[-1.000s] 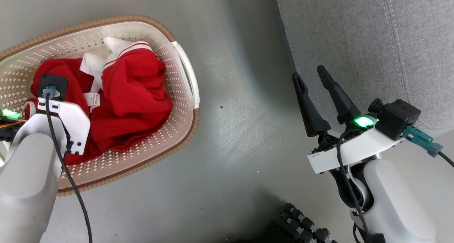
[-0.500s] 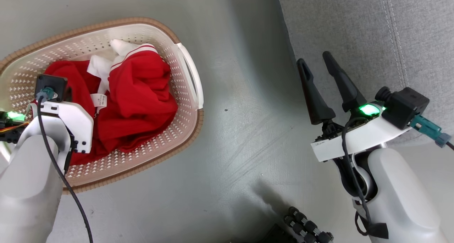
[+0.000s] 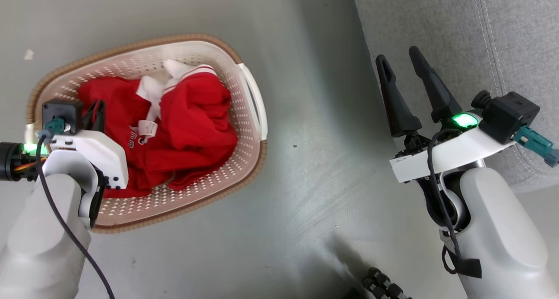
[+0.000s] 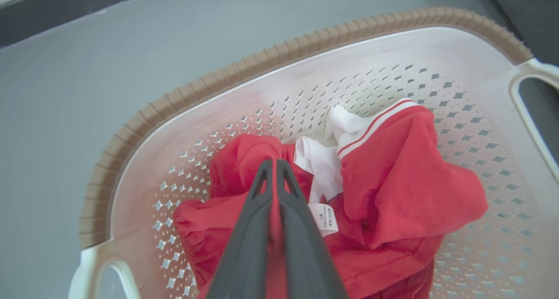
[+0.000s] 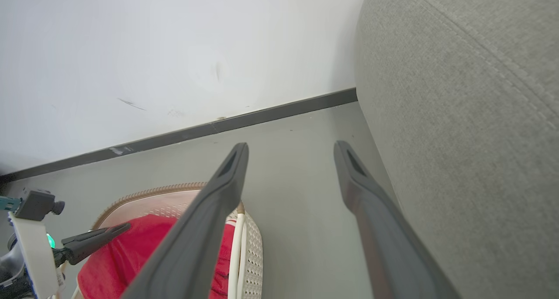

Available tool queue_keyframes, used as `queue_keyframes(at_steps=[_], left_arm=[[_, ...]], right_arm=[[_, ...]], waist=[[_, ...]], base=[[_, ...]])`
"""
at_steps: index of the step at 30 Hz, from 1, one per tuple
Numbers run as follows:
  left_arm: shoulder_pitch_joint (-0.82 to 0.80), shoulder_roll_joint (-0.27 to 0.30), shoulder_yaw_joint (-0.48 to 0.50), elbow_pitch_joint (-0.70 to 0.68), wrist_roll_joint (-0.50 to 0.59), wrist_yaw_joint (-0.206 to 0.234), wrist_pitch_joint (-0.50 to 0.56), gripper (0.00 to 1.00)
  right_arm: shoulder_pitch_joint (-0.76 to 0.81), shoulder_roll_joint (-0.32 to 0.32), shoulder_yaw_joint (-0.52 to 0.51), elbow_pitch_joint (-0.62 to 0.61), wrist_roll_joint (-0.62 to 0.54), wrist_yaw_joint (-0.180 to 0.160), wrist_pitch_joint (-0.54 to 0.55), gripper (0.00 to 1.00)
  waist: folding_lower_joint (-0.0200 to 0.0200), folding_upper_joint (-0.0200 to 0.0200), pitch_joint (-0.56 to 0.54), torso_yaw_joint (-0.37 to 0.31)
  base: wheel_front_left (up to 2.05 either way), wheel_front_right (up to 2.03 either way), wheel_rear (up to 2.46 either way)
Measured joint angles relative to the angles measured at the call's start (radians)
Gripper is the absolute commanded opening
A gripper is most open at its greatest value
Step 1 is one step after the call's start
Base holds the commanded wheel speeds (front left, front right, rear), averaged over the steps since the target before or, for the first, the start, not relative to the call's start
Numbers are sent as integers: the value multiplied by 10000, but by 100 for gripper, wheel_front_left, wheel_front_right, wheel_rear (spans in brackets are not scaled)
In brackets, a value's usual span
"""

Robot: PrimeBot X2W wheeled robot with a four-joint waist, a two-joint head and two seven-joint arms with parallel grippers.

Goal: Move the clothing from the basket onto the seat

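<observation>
The cream basket with its brown rim stands on the floor at the left. Crumpled red clothing with white trim and a small label lies in it. My left gripper is over the heap's left side. In the left wrist view it is shut on a fold of the clothing, with red cloth pinched between the fingers. My right gripper hangs open and empty beside the grey seat, above the floor. The right wrist view shows its spread fingers, the seat and the basket.
Grey floor separates the basket from the seat's rounded edge. A white wall and a dark baseboard run behind the basket. A dark ribbed part of my base sits at the bottom edge. A small white speck lies left of the basket.
The head view has shifted, so everything sits further right and lower. My left gripper has come up a little with red cloth, and its fingers now show above the heap. The right gripper stays open.
</observation>
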Motion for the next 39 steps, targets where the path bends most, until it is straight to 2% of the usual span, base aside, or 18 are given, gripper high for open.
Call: queue_keyframes(at_steps=[8, 27, 39], left_arm=[[366, -284, 190, -268, -382, -94, -652, 0], [1294, -986, -150, -756, -633, -709, -1570, 0], [1704, -1289, -677, -1338, -635, -1193, -1825, 0]], right_arm=[[-50, -8, -209, 282, -374, 0, 0, 100], [598, -21, -616, 713, -1423, 0, 0, 100], [1247, -46, 182, 600, -1931, 0, 0, 100]], waist=[[0, 0, -516, 375], [0, 0, -2317, 1355], [-1, -1, -3712, 1969]], base=[[0, 0, 0], [0, 0, 0], [0, 0, 0]])
